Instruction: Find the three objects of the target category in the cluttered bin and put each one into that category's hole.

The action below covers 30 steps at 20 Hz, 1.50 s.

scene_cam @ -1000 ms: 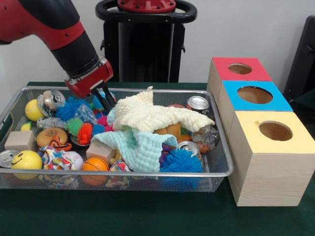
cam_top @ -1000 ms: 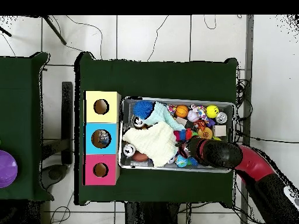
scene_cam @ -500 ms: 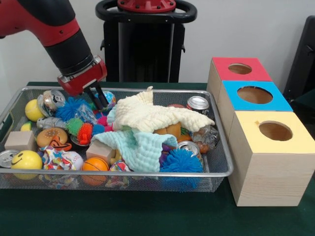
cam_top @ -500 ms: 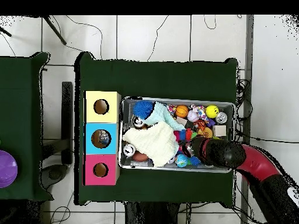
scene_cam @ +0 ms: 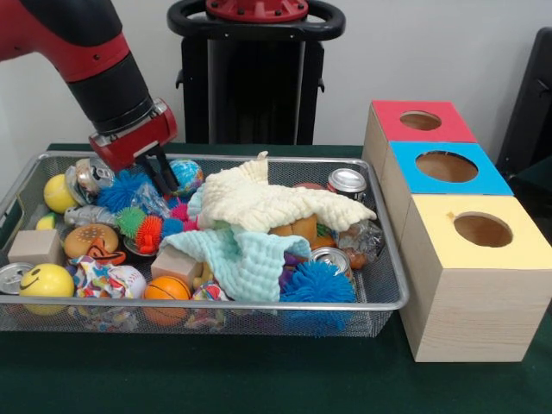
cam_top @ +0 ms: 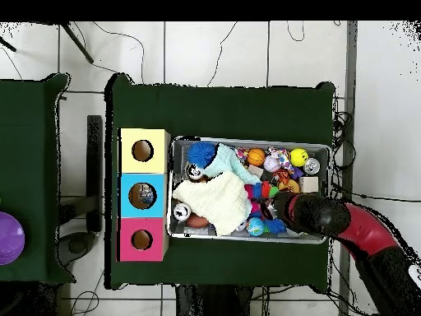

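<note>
The bin [scene_cam: 379, 297] sits on the table [scene_cam: 259, 379], three boxes [scene_cam: 470, 259] in a row just right of it (front view). Inside, two cloths [scene_cam: 259, 216] lie piled mid-bin over balls and cans.

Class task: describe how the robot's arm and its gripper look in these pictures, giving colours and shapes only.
The arm is thick and rounded, red along its upper links, with a black cylindrical section toward the wrist. It ends in a red block-shaped gripper body carrying slim dark fingers. From overhead, the arm again shows red and black. No cables can be made out, but a white marking can.
</note>
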{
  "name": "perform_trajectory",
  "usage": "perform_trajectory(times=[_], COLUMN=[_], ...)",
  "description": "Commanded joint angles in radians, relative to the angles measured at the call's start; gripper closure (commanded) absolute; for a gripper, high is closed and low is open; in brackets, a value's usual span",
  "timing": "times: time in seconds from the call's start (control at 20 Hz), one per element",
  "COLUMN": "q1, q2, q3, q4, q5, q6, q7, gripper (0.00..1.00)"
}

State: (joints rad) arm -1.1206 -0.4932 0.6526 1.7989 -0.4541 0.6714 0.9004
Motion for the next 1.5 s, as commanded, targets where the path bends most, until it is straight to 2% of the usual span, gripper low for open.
perform_trajectory(times=[0.05,0.3,0.6,0.85,1.1,1.5], q1=[0.025,0.037,0.040,0.031,0.049,0.082], q2=[-0.012,-0.015,-0.016,-0.002,0.058,0.113], q3=[-0.053,-0.057,-0.059,-0.056,-0.074,-0.090], q4=[-0.118,-0.147,-0.146,-0.131,-0.135,-0.201], q5=[-0.001,-0.010,-0.012,-0.019,-0.051,-0.037], q6=[0.122,0.150,0.144,0.105,0.035,0.077], q7=[0.025,0.009,0.011,0.013,0.035,0.023], gripper=[0.00,0.00,0.00,0.00,0.00,0.00])
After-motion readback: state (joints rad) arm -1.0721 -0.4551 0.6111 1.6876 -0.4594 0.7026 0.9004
